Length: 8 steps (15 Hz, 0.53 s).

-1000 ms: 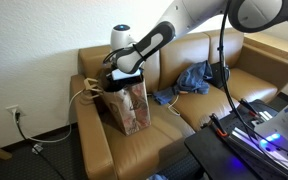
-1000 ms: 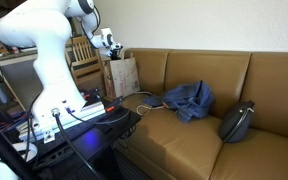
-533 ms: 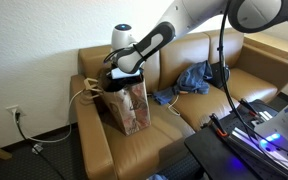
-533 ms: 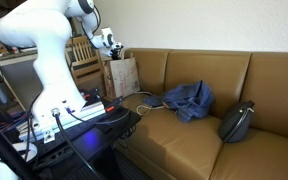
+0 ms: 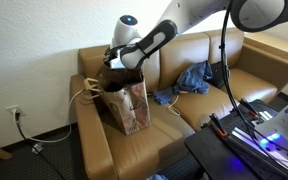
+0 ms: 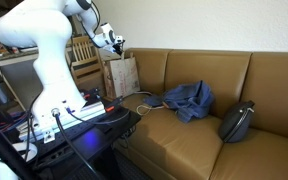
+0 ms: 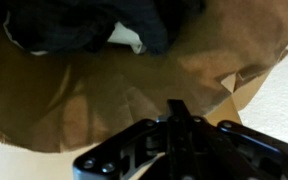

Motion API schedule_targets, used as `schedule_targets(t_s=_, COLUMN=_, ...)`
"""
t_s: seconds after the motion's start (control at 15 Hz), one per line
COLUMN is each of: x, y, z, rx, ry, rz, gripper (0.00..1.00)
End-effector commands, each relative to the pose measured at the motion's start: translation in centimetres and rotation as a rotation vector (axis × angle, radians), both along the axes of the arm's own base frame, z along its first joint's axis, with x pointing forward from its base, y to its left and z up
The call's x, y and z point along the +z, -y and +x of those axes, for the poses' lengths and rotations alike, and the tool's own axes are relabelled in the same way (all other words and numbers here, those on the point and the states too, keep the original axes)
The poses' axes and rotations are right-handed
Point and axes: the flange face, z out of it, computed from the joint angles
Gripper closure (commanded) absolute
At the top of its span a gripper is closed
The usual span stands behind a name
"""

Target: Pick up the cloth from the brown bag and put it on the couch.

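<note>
one brown paper bag stands upright on the tan leather bench, at the end by an armrest and close to the back edge. two cloths are in sight. a dark cloth lies bunched deep inside the bag with a white scrap against it, as the wrist view shows. a blue cloth is heaped mid-bench against the backrest, well apart from the bag. one black pouch lies toward the far end of the bench. one pale cord drapes over the armrest beside the bag. the tool hangs just above the bag's mouth. its jaws are shut. the bag's paper walls ring the dark cloth on all sides.
</note>
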Motion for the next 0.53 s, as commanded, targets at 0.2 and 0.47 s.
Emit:
schedule_targets(t_s=0.2, x=2.9, y=-0.4, z=-1.7, rx=0.084, ry=-0.194, rz=0.045, gripper=0.59)
schedule_targets(t_s=0.47, x=0.7, y=-0.6, z=-3.3, rx=0.096, ry=-0.391, rz=-0.044, gripper=0.31)
